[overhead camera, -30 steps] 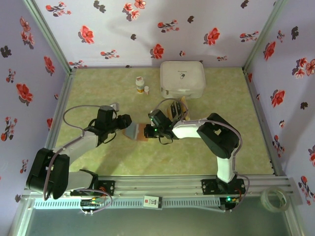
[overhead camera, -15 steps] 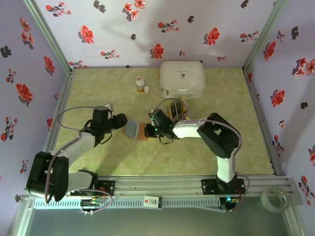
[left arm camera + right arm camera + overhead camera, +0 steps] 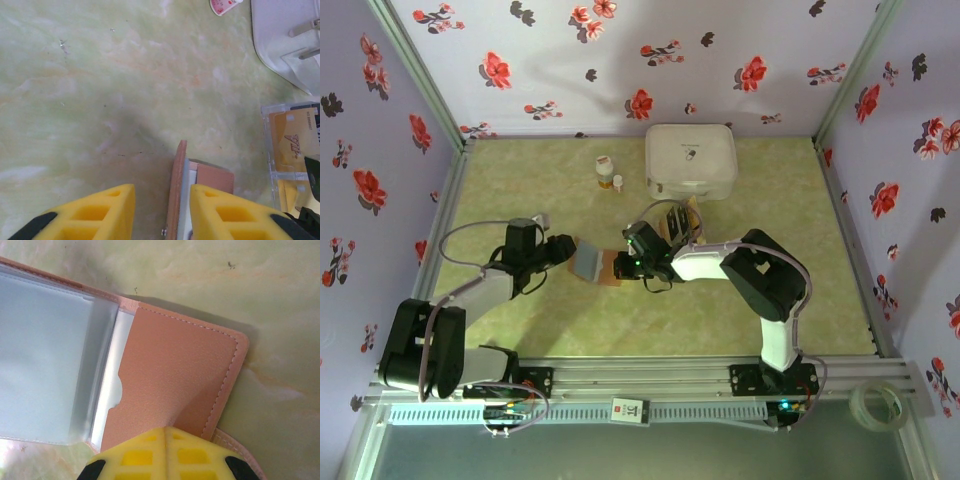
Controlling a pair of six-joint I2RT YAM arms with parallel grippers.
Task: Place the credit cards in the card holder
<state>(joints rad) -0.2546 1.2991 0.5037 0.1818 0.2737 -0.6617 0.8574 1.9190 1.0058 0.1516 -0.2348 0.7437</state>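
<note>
Card holder lies open near the middle of the tabletop in the overhead view, set between the two arms. The left claw is at its left side and the right claw at its right. The credit cards sit just behind the right arm, in front of a white box, apart from the holder.

From the left wrist, the yellow fingers stand spread. The holder's raised brown flap is between them, close to one finger with a clear gap to the other, so nothing is pinched. One gold card rests in a clear tray at the right edge.

From the right wrist, the fingers are pressed together at the near edge of the holder's brown inner panel, apparently pinching it. A clear plastic sleeve fans out to the left.

Neither claw holds a card, so loading looks not yet begun. If the left claw closes off-centre, the flap could buckle or slip sideways and the holder fold shut. Any tug against the right claw's thin bite could pull the leather free and skid the holder across the tabletop.
</note>
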